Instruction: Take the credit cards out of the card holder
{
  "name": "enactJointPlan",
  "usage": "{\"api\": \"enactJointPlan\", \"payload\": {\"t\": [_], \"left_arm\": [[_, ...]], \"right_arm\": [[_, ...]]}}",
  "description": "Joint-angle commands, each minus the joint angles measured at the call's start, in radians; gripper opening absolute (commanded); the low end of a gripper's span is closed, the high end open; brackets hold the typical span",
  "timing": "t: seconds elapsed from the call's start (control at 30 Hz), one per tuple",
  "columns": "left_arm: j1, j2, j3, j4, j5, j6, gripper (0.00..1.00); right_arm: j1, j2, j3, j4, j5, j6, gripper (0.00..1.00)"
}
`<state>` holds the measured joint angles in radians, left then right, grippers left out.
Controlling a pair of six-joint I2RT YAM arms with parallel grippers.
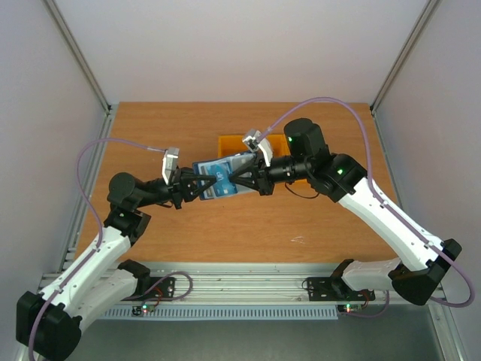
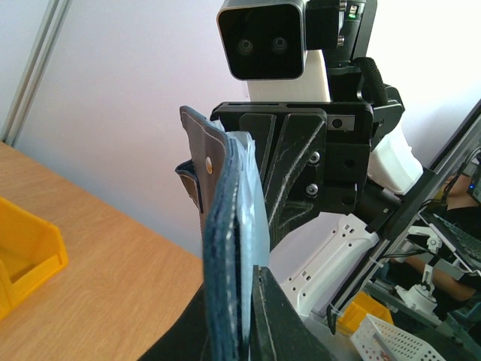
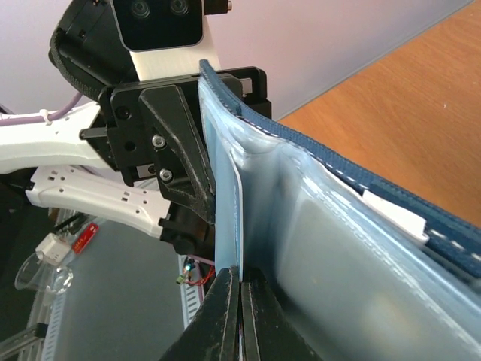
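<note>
The card holder (image 1: 218, 179) hangs open in the air just on the near side of the orange bin (image 1: 225, 144), above the wooden surface (image 1: 316, 218), stretched between the two arms.

The left hand (image 1: 186, 188) is clamped on the holder's end that lies left of the bin. In the left wrist view, its fingers (image 2: 263, 323) press together on the dark navy cover, which is seen edge-on with white stitching and a metal snap stud (image 2: 208, 160).

The right hand (image 1: 242, 180) grips the end in front of the bin. Its fingers (image 3: 225, 316) are closed tight on a thin pale blue leaf of the inner sleeves (image 3: 338, 256).

A white edge (image 3: 394, 214) shows tucked between the sleeves and the navy cover. I cannot tell whether it is a card.

Pale marks on the holder's inner face in the top view are too small to read. No brand or label is legible anywhere else.
</note>
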<state>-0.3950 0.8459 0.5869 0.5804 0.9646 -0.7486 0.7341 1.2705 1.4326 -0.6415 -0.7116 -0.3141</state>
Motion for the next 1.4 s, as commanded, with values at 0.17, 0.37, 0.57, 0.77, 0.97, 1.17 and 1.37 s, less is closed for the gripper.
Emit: {"api": "enactJointPlan", "payload": {"t": [0.17,0.37,0.57,0.77,0.97,1.17,1.37], "left_arm": [[-0.007,-0.01,0.005,0.046,0.021,0.009,0.15],[-0.009,-0.008,0.008,0.034,0.017,0.013,0.01],[-0.008,-0.016,0.006,0.033,0.017,0.014,0.0],[-0.01,-0.01,0.005,0.045,0.018,0.006,0.0],[-0.01,-0.014,0.003,0.046,0.022,0.006,0.0],[-0.01,-0.015,-0.006,-0.007,-0.054,0.019,0.0],[-0.01,-0.02,-0.03,-0.348,-0.427,0.112,0.0]], "right_arm": [[-0.031,-0.059,0.012,-0.047,0.031,-0.015,0.01],[-0.031,-0.048,0.047,-0.08,0.028,-0.028,0.01],[-0.032,-0.043,0.056,-0.108,0.043,-0.036,0.05],[-0.032,-0.033,0.059,-0.114,0.022,-0.025,0.05],[-0.032,-0.066,0.045,-0.109,0.062,-0.036,0.01],[-0.108,-0.104,0.054,-0.236,0.172,-0.052,0.01],[-0.31,-0.074,0.107,-0.474,0.367,-0.04,0.01]]}}
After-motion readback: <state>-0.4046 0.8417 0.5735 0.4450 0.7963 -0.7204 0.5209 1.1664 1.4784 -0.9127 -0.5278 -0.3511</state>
